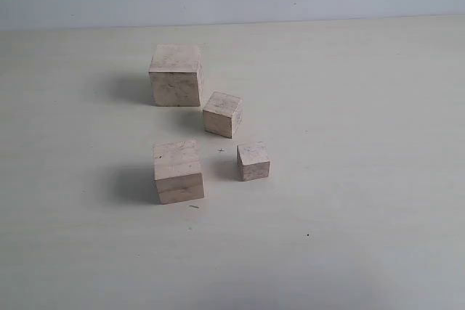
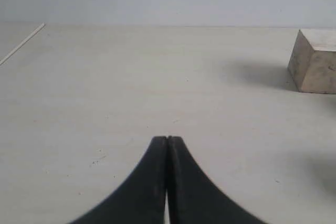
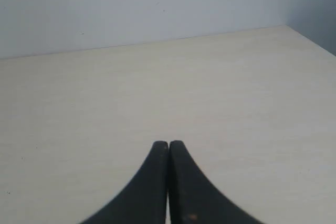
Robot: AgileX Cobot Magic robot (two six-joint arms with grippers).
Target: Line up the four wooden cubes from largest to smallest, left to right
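Item one, largest cube (image 1: 176,74): far left of the cluster, flat on the table (image 1: 363,179), already about where I judge the row could begin. Item two, second cube (image 1: 178,172): near left, directly in front of the largest, so in column with it rather than to its right. Item three, third cube (image 1: 222,114): just right of the largest, slightly nearer, turned corner-on; whether they touch I cannot tell. Item four, smallest cube (image 1: 253,161): near right, beside the second, apart from it. Together they form a loose two-by-two, no row yet. Left gripper (image 2: 167,139): jaws pressed together, empty, well above bare table, a lone cube (image 2: 315,61) ahead that I can't rank. Right gripper (image 3: 168,143): jaws pressed together, empty, no cube before it. Both seem parked clear, pending a first pick.
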